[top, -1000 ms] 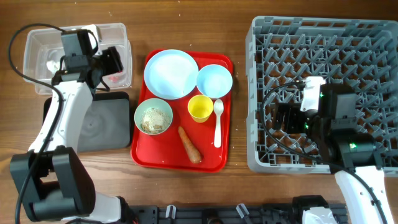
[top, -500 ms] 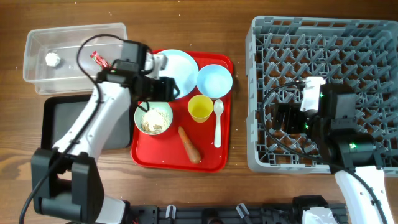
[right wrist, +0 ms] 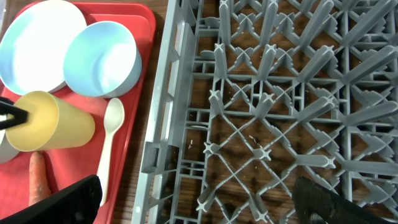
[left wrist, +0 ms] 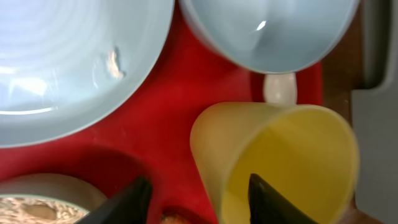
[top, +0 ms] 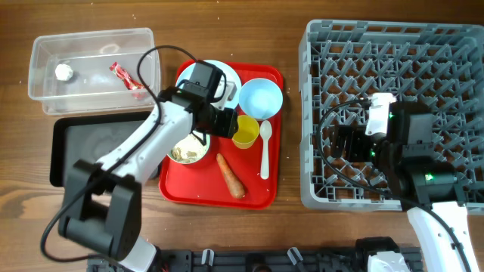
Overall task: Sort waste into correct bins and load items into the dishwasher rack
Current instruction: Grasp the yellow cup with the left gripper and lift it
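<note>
Pinch the likely light, stiff, slick yellow cup (top: pixel 243 132) on the red tray (top: pixel 257 193) at its rim wall with the spread jaws of the left gripper (left wrist: pixel 199 196), leaving the right gripper (right wrist: pixel 196 211) agape over the rack (top: pixel 454 45).

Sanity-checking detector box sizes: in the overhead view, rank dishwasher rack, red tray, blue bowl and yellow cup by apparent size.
1. dishwasher rack
2. red tray
3. blue bowl
4. yellow cup
The gaps are clear, with no ties.

Two bowls (top: pixel 261 97), one cup (top: pixel 246 134), one plate (right wrist: pixel 37 43)
</note>
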